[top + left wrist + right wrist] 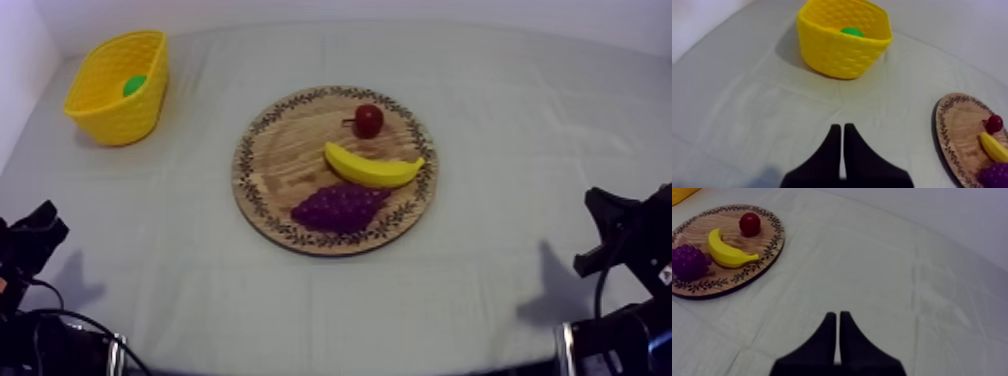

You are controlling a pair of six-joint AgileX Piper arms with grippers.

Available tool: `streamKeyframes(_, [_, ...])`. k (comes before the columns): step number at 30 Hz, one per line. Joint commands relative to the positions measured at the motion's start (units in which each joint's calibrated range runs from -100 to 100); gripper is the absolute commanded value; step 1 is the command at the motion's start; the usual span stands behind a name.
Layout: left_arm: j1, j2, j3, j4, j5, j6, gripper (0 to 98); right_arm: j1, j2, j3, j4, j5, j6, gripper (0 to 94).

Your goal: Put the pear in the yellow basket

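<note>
The green pear (134, 85) lies inside the yellow basket (118, 105) at the far left; its top peeks over the basket rim (851, 31). The round wooden board (270, 150) in the middle carries a small red fruit (368, 120), a banana (372, 167) and a bunch of grapes (338, 207). My left gripper (843, 131) is shut on nothing, over bare cloth in front of the basket (842, 50). My right gripper (837, 318) is also shut on nothing, over the cloth to the right of the board (767, 248).
Both arms sit at the near corners, the left arm (25, 250) and the right arm (625, 240). A white wall stands behind the basket. Open cloth lies between board and basket and all along the front.
</note>
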Motion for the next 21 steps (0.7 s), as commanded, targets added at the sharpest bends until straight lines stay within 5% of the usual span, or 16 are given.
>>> streamKeyframes(1, [-0.21, -0.05, 0.05, -0.04, 0.19, -4.38, 0.0, 0.02, -0.04, -0.05, -0.01, 0.02, 0.0, 0.4])
streamKeyframes(6, [-0.52, -0.2, 0.27, 0.6, 0.34, -6.0, 0.2, 0.02, -0.04, -0.05, -0.01, 0.02, -0.01, 0.4])
streamKeyframes(14, [-0.58, -0.23, 3.39, 1.24, -10.86, -0.63, 0.1, 0.02, -0.04, -0.05, -0.01, 0.02, 0.0, 0.4])
streamKeyframes(21, [-0.59, -0.23, 3.9, 1.28, -13.01, 0.98, 0.1, 0.02, -0.04, -0.05, -0.01, 0.02, 0.01, 0.4])
